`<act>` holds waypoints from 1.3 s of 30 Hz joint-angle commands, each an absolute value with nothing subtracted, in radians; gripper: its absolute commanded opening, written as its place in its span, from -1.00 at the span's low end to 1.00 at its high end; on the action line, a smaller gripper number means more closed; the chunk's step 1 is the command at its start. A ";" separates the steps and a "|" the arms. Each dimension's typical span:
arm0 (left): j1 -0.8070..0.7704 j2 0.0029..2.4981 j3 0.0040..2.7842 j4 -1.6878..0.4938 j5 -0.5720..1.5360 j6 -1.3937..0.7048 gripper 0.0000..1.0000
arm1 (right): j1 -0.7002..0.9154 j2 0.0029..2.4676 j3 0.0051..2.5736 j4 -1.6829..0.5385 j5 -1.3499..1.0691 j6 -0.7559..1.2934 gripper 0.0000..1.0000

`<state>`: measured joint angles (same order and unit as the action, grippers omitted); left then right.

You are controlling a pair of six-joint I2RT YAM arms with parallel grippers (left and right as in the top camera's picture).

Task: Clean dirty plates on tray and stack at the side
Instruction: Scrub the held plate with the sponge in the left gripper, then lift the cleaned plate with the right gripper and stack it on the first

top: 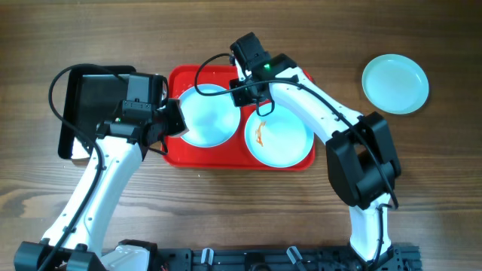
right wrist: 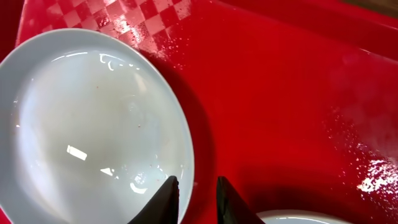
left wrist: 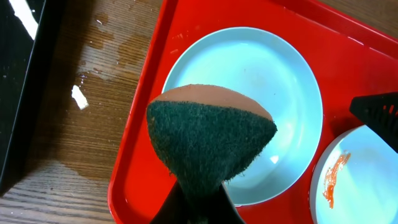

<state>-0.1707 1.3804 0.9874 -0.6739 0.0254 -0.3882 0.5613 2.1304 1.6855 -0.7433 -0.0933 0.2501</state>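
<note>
The red tray [top: 177,154] holds two pale blue plates. The left plate [top: 215,113] looks wet and free of smears; it also shows in the left wrist view [left wrist: 261,74] and the right wrist view [right wrist: 87,124]. The right plate [top: 286,143] has an orange smear [left wrist: 336,177]. A third plate [top: 395,83] lies on the table at the far right. My left gripper [top: 172,120] is shut on a green-and-brown sponge [left wrist: 211,134], held just above the left plate's near-left part. My right gripper [right wrist: 196,196] is open narrowly over the left plate's right rim, one finger inside, one outside.
A black glossy tray [top: 90,102] lies left of the red tray, under my left arm. Water patches and a white scrap [left wrist: 79,98] are on the wood between the two trays. My right finger [left wrist: 379,112] shows at the right of the left wrist view.
</note>
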 commanded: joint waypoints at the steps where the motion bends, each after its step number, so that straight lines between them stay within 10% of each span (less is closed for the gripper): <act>1: -0.167 1.384 0.986 -0.671 0.037 -0.401 -0.92 | 0.564 2.213 1.699 -0.726 -0.160 0.208 -0.57; 8: -0.167 1.384 0.986 -0.671 0.037 -0.401 -0.92 | 0.564 2.284 1.695 -0.711 -0.219 0.210 -0.56; 12: -0.167 1.384 0.986 -0.671 0.037 -0.401 -0.91 | 0.563 2.281 1.701 -0.715 -0.171 0.213 -0.92; 39: -0.167 1.427 0.986 -0.644 0.037 -0.401 -0.92 | 0.854 1.984 1.812 -0.738 1.173 -0.157 -0.92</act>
<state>-0.1707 1.4185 0.9874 -0.6506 0.0254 -0.3882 0.8303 1.9888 1.8034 -0.7597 1.0245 -0.1036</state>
